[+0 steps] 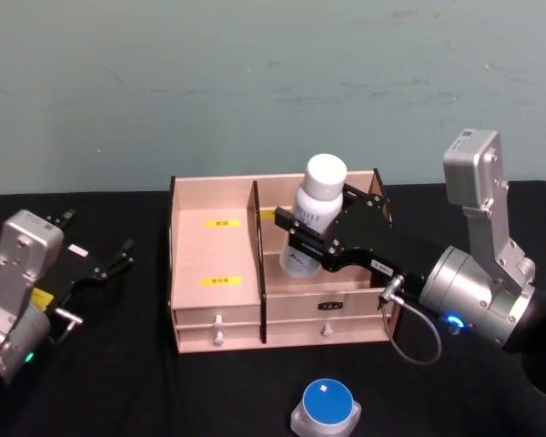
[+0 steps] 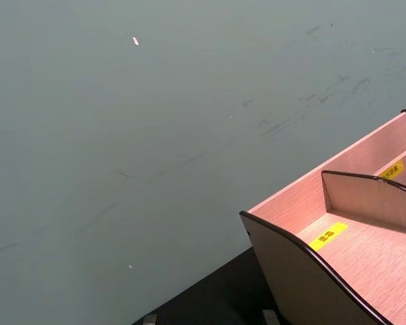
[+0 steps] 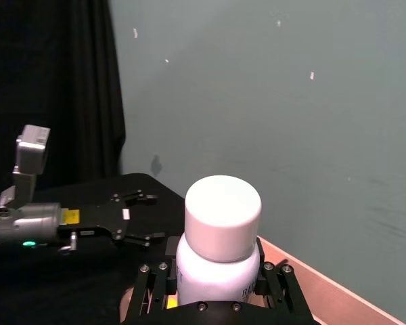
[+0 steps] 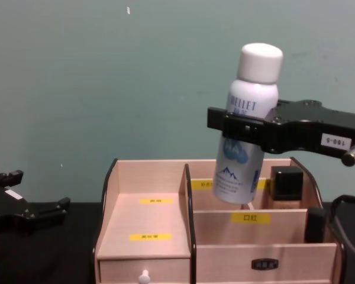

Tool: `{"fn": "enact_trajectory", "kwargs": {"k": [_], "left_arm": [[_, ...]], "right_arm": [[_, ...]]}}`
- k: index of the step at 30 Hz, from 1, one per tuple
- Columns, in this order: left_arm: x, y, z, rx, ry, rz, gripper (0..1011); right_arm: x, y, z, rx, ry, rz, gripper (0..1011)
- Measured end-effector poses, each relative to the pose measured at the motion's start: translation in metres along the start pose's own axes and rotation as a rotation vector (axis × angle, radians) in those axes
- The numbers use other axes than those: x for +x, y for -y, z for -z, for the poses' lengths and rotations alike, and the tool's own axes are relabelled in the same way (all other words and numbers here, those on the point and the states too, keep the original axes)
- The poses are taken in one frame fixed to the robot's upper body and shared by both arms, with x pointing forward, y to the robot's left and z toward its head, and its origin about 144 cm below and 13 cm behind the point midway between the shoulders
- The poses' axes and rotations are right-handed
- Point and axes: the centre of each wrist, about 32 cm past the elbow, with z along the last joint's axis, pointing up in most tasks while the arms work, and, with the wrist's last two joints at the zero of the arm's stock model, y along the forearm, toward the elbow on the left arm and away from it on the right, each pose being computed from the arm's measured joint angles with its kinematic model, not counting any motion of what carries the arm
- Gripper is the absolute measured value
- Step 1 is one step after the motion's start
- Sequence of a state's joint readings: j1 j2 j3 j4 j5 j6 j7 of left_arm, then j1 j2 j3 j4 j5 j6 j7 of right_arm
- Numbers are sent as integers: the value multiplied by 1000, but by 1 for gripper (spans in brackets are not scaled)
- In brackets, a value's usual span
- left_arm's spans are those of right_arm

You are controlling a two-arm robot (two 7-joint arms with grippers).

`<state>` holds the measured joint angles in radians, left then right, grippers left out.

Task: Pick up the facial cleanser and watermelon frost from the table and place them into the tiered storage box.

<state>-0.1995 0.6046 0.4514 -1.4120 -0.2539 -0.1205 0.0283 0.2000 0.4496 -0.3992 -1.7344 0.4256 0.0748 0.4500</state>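
Neither item is in the tiered storage box (image 1: 200, 250) yet, so I judge the task under halfway. The facial cleanser (image 1: 315, 211), a white bottle with a white cap, is off the desk (image 1: 118, 382) and hangs tilted over the rear compartment on the box's right side. Its lower end dips toward the opening, and I cannot tell whether it touches anything inside. It remains to lower it in and let go. The small blue-lidded pot (image 1: 328, 401), which I take to be the watermelon frost, sits on the desk in front of the box, well apart from my arms, and must follow.

My right end effector (image 1: 311, 238) is clamped around the middle of the bottle, fingers pressed against both sides. My left end effector (image 1: 98, 233) is parked to the left of the box, fingers spread, holding nothing
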Motion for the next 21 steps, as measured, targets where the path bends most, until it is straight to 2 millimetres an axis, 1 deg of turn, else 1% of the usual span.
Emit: {"fn": "enact_trajectory", "kwargs": {"k": [13, 21], "left_arm": [[0, 0, 0, 0, 0, 0, 1010], [0, 0, 0, 0, 0, 0, 1010]], "right_arm": [[16, 0, 9, -1, -2, 52, 601], [22, -8, 14, -1, -11, 51, 601]]}}
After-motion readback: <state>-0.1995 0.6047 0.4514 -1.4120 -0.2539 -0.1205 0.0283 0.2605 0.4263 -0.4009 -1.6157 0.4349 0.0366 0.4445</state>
